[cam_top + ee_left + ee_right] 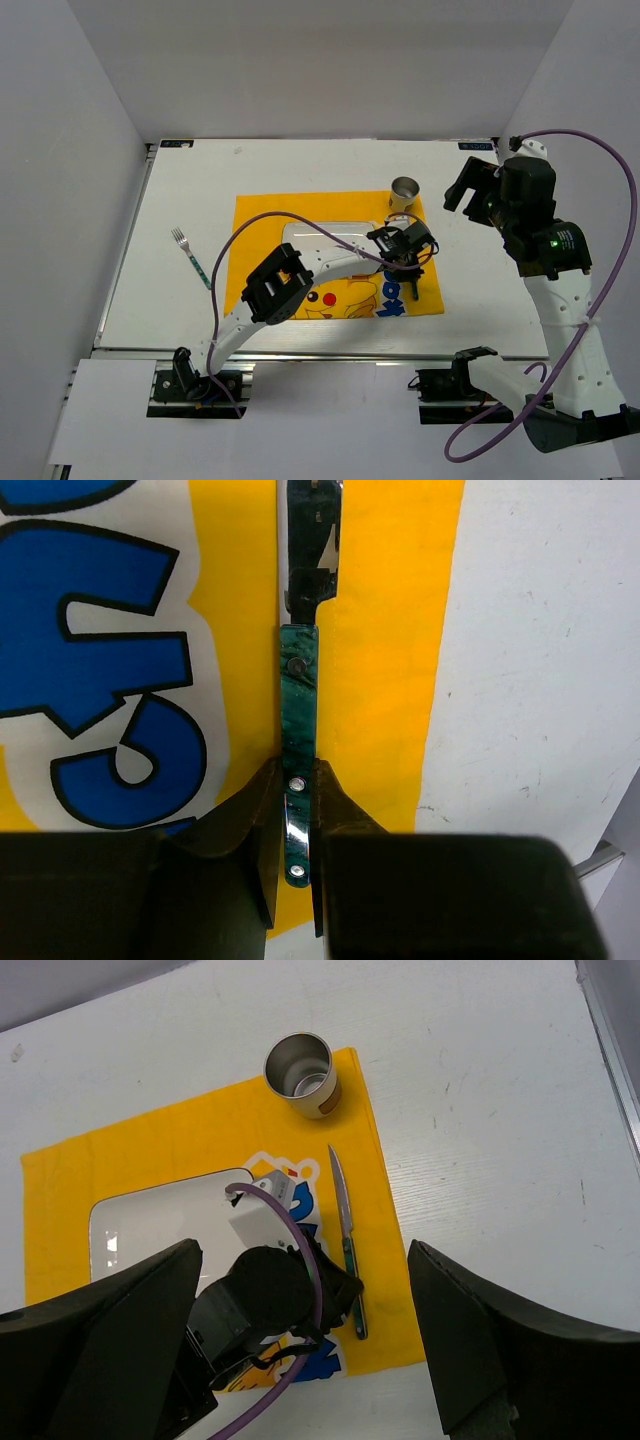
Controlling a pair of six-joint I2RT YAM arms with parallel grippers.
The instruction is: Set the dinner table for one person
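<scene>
**Green-handled knife held at placemat's edge**

Steel blade pointing toward the far side, the knife [298, 680] lies flat on the right strip of a yellow printed placemat [260, 215]. The left end effector [297, 780] is clamped on the lower part of its handle, one finger pressed to each side. The right end effector [302, 1260] hangs above the right side with its fingers spread wide, holding nothing. The white surface [190, 180] fills the scene under the placemat, which also carries a white plate [320, 235] and, at its far right corner, a metal cup [405, 190]. A fork [190, 257] lies on bare surface, left of the placemat.
</scene>
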